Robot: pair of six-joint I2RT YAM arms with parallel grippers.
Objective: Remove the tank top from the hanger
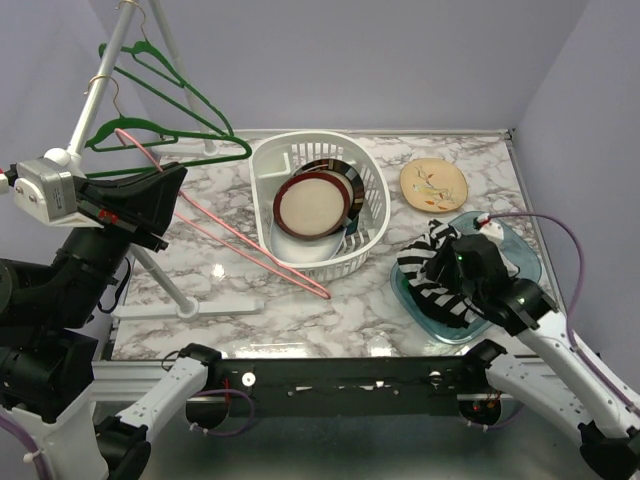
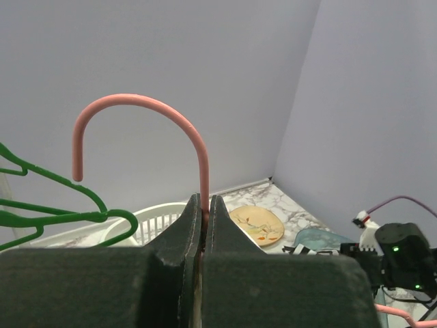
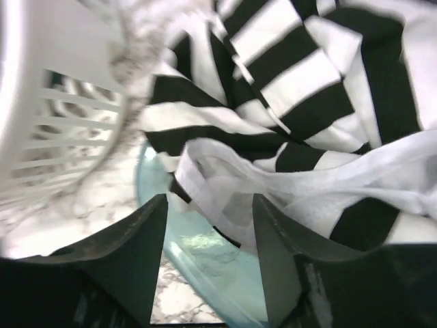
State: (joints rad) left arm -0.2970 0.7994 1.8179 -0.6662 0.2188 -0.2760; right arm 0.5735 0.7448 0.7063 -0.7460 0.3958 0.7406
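**Tank top lies on the glass plate, pink hanger bare**

The left pincer (image 2: pixel 205 205) is clamped tight on the neck of the pink hanger (image 2: pixel 171 113), just below its hook. The hanger carries no cloth. It slants from the left edge of the surface (image 1: pixel 200 290) toward the middle, and its lower tip ends just in front of the white basket (image 1: pixel 270 160).

The black-and-white striped tank top (image 3: pixel 307 82) is bunched on a teal glass plate (image 1: pixel 528 262) at the near right corner of the surface. The right pincer (image 3: pixel 208 201) hangs over it with its jaws apart, gripping nothing. A white strap of the top lies just beyond the fingertips.

The basket holds stacked plates (image 1: pixel 312 203). A tan patterned plate (image 1: pixel 433 183) sits near the far right corner. Green hangers (image 1: pixel 190 110) hang on a rack (image 1: pixel 95 95) at the far left.
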